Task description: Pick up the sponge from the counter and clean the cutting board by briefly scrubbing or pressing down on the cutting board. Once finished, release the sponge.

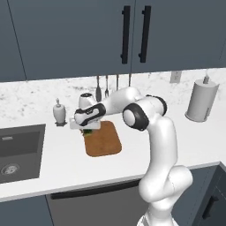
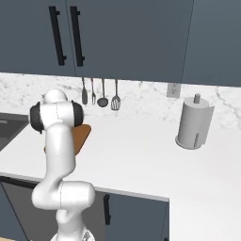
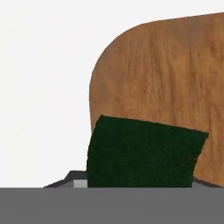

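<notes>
Gripper [image 1: 88,130] low over the far left corner of the cutting board [image 1: 104,140], jaws clamped on the sponge [image 3: 142,153], green scrub face showing. Board lies flat on the counter [image 1: 57,154], right of the sink [image 1: 20,150].

Soap dispenser [image 1: 59,113] near cutting board [image 1: 103,140]; paper towel holder on right counter [image 1: 194,137].

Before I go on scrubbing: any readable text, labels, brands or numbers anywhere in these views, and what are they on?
None to read.
Soap dispenser: plain, no label.
Paper towel holder: blank.
Wall outlet: no marking legible.
Cabinet doors: bare, only dark handles.
Cutting board: wood grain alone.
Sponge: its dark green face carries no print.
Counter: speckle pattern, no writing.
</notes>
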